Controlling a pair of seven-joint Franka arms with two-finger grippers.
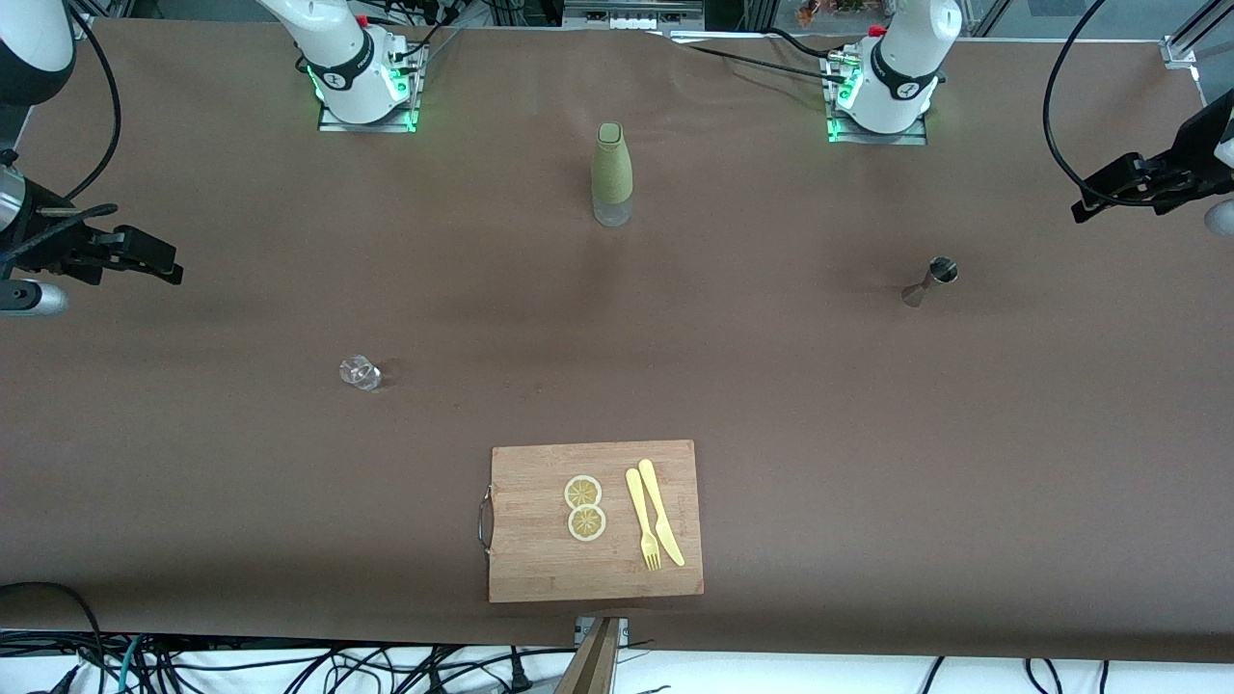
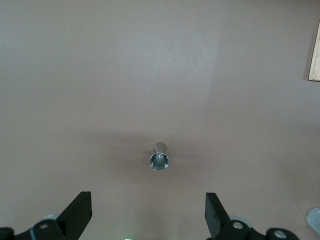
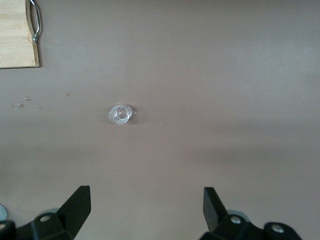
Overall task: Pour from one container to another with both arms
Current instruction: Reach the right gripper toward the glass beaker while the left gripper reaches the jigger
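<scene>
Lying nearest the front camera on the table (image 1: 868,463): a wooden cutting board (image 1: 540,569) carrying two lemon slices (image 1: 584,507), a yellow fork (image 1: 640,520) and a yellow knife (image 1: 661,511). Standing farther back, toward the right arm's end: a small clear glass (image 1: 360,372), sitting ahead of the right gripper (image 3: 145,210), left of centre between fingers (image 3: 77,205) spread wide and holding nothing. Standing farther still, toward the left arm's end: a metal jigger (image 1: 929,280), upright, mouth showing as a ring in the left wrist view, lined up ahead of the left gripper (image 2: 147,212), fingers (image 2: 80,210) wide apart and empty. Farthest, midway between the bases: a green-sleeved bottle (image 1: 612,173), upright, capped. Hovering well apart from both vessels. Possibly some droplets near the glass, though hard to make out. Being cut off at the frame edges: both grippers in the front view.
</scene>
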